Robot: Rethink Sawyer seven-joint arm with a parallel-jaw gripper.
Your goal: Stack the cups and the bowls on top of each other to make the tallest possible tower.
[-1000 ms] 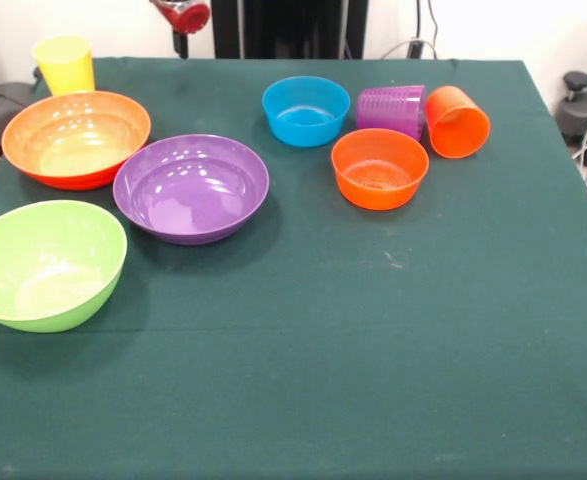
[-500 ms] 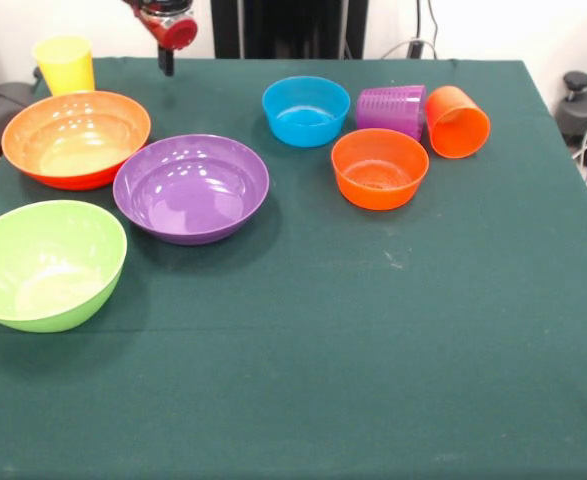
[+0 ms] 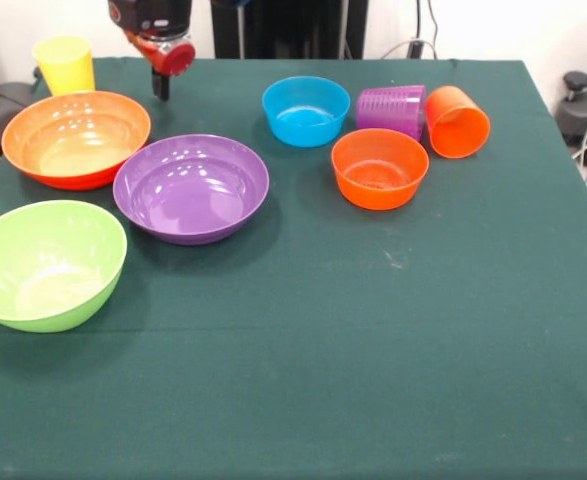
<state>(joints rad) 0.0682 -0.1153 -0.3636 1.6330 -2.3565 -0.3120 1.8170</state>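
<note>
Up at about eleven o'clock we see the gripper (image 3: 160,88) coming down from the top edge, its red and black head hanging over the green cloth (image 3: 373,350), just beyond the gap between two big bowls. Only a short dark tip shows below the red part, and we cannot tell whether its fingers are apart or together; nothing appears to be held.

Going from the left: the lime green bowl (image 3: 45,264) sits at nine o'clock by the cloth's edge, upright and empty. Above it, toward ten o'clock, is the large orange bowl (image 3: 75,138), and just behind that, at the far corner, the yellow cup (image 3: 64,64) stands upright. The gripper hangs to the right of that cup, apart from it. The purple bowl (image 3: 191,187) lies just beside the large orange bowl, at the gripper's five o'clock, and its rim comes close to the orange rim without our being sure they touch.

Right of centre, at about twelve o'clock, the small blue bowl (image 3: 306,110) sits upright. At one o'clock the purple cup (image 3: 392,108), ribbed, lies on its side, and the orange cup (image 3: 457,121) lies just beside it, tilted with its mouth toward us. The small orange bowl (image 3: 379,168) sits in front of the two cups, very near both.

Nothing is stacked yet. Between the gripper and the right-hand group the cloth lies open.
</note>
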